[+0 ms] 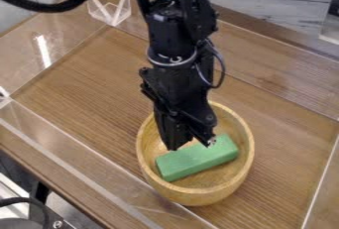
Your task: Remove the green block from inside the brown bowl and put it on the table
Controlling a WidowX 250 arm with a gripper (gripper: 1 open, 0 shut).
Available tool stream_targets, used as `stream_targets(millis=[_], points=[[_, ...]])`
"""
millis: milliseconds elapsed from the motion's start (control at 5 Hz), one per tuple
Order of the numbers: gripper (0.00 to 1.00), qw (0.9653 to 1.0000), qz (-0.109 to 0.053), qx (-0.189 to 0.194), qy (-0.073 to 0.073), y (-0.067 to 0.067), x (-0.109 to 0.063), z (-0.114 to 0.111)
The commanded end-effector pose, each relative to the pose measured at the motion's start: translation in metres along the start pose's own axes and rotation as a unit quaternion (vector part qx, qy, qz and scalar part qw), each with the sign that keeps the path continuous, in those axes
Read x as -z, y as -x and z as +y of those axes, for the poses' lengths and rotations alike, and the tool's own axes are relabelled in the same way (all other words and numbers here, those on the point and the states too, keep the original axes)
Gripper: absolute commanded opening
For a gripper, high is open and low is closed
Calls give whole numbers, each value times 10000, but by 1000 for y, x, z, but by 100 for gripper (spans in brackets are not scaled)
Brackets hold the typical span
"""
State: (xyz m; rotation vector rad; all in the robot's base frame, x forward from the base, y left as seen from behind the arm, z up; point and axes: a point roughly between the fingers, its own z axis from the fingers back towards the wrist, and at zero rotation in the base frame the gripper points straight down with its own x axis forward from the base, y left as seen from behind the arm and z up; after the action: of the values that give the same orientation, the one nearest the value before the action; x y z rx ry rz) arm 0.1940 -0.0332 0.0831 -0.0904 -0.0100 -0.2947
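The green block (pixel 208 158) lies flat inside the brown bowl (pixel 201 199), which sits on the table (pixel 93 89) towards the front right. My black gripper (pixel 189 142) points straight down into the bowl. Its fingers are apart, with the tips at the block's upper left edge. The fingers hide that part of the block, so I cannot tell whether they pinch it. The block rests on the bowl's floor, not lifted.
Low clear plastic walls (pixel 73 159) edge the table at the front left and at the back. Black cables (pixel 54 0) hang from the arm at the top left. Bare wood-grain surface lies left of the bowl and behind it.
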Motion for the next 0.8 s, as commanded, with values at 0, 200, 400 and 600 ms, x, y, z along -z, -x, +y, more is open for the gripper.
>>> stream_targets(millis=[0,200,400,600], points=[[0,9995,-324,-10,-68,-10,-13,4],[100,9994,-334,5,-69,-10,-11,5],[100,9994,-346,22,-72,-9,-7,6],[0,9993,-358,12,-66,-8,-8,6]])
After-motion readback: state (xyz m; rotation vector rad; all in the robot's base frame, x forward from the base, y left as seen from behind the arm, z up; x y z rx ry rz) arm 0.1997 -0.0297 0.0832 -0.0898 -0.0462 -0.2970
